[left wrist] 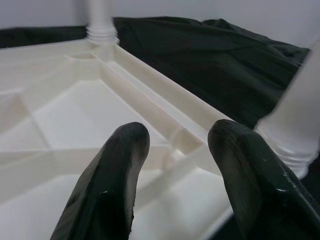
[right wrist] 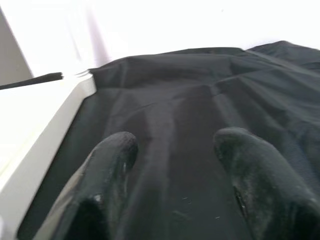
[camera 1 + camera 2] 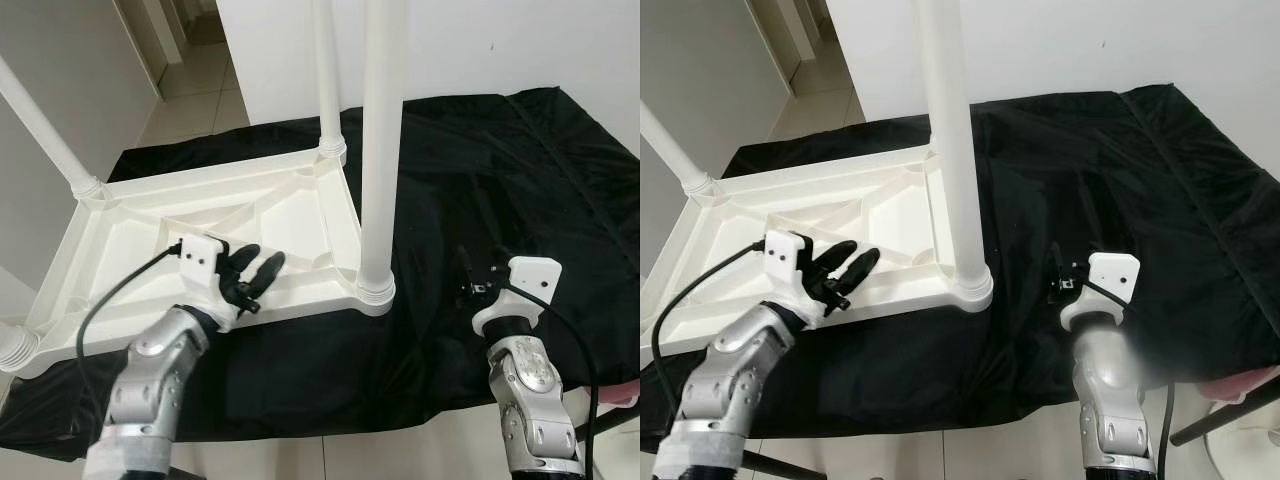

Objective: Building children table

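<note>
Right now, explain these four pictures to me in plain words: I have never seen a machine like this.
This is a walking humanoid robot with two silver arms, each ending in two black fingers. Two pictures come from the camera eyes on its head, looking down; the other two come from small cameras on its wrists, looking along the fingers.

Before it lies a white plastic table top, upside down on a black cloth, with white legs standing upward from its corners.

The left gripper is open over the table's ribbed underside. The right gripper is open over the cloth beside the table. Neither holds anything.
</note>
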Controlling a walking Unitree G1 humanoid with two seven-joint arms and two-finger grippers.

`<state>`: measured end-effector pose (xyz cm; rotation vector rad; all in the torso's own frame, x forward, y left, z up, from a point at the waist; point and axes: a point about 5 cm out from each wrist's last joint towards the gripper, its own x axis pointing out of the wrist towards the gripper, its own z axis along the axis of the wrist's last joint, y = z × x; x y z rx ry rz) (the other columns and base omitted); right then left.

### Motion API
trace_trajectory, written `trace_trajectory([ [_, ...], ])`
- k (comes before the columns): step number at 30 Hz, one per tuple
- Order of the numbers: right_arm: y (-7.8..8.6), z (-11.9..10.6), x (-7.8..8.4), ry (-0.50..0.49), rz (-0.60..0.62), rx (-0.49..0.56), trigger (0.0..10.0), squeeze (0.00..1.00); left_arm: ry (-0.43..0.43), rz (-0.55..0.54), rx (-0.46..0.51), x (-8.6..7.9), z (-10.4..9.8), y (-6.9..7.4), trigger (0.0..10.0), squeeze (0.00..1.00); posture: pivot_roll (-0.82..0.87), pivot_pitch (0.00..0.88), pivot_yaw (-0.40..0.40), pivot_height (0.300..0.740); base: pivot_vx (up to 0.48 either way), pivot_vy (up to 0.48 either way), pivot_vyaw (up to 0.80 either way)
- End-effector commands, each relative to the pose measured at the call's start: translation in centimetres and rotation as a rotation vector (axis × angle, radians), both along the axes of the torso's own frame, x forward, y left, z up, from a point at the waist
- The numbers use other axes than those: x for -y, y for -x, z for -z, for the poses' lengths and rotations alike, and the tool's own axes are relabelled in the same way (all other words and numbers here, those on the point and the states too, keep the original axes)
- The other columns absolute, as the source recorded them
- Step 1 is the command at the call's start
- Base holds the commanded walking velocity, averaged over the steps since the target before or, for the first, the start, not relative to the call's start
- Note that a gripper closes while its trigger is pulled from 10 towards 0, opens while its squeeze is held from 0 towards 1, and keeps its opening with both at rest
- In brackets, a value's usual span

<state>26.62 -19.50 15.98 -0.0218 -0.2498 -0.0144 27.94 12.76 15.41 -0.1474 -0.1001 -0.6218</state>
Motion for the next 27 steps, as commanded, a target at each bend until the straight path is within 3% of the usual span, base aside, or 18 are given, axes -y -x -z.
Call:
trace_trajectory([
  [1,0.2,0.1,-0.7,-0.028,-0.047,0.000,10.0,0.92,-0.018,-0.046,-0.004,0.0,0.2,0.4,10.0,0.00,-0.12,0.051,0.146,0.740,0.000,0.000,0.00],
  [2,0.2,0.1,-0.9,-0.034,-0.058,0.002,10.0,1.00,-0.019,-0.051,0.006,0.3,0.2,0.5,10.0,0.00,-0.12,0.050,0.145,0.740,0.000,0.000,0.00],
  [6,0.2,0.1,-1.4,-0.005,-0.070,0.005,10.0,1.00,-0.006,-0.064,-0.017,0.7,0.2,0.6,10.0,0.00,-0.11,0.043,0.132,0.740,0.000,0.000,0.00],
  [7,0.2,0.2,-1.5,-0.001,-0.078,0.002,10.0,0.00,0.001,-0.079,-0.029,0.6,0.2,0.6,10.0,0.00,-0.11,0.041,0.126,0.740,0.000,0.000,0.00],
  [17,0.4,-0.2,-1.2,0.036,-0.178,-0.007,10.0,0.00,-0.038,-0.094,0.000,1.2,-0.3,0.8,10.0,0.00,-0.09,0.038,0.084,0.740,0.000,0.000,0.00],
  [18,0.4,-0.3,-1.1,0.043,-0.191,-0.010,10.0,1.00,-0.032,-0.091,0.000,1.3,-0.4,0.9,10.0,1.00,-0.09,0.038,0.084,0.740,0.000,0.000,0.00],
  [21,0.5,-0.5,-1.4,0.038,-0.250,-0.013,10.0,1.00,-0.012,-0.102,-0.014,1.2,-0.7,1.0,10.0,1.00,-0.08,0.037,0.066,0.740,0.000,0.000,0.00],
  [24,0.4,-0.6,-1.7,0.051,-0.296,-0.016,10.0,1.00,-0.056,-0.131,-0.004,1.3,-0.9,1.1,10.0,1.00,-0.08,0.040,0.070,0.740,0.000,0.000,0.00],
  [25,0.4,-0.6,-1.7,0.062,-0.316,-0.021,10.0,0.20,-0.078,-0.133,0.004,1.3,-1.1,1.2,10.0,0.00,-0.07,0.044,0.070,0.740,0.000,0.000,0.00],
  [26,0.4,-0.6,-1.7,0.062,-0.316,-0.021,10.0,0.20,-0.078,-0.133,0.004,1.3,-1.1,1.2,10.0,0.00,-0.07,0.044,0.070,0.740,0.000,0.000,0.00],
  [27,0.4,-0.7,-1.7,0.065,-0.332,-0.025,10.0,0.00,-0.085,-0.129,0.004,1.4,-1.1,1.4,10.0,0.00,-0.06,0.047,0.072,0.740,0.000,0.000,0.00],
])
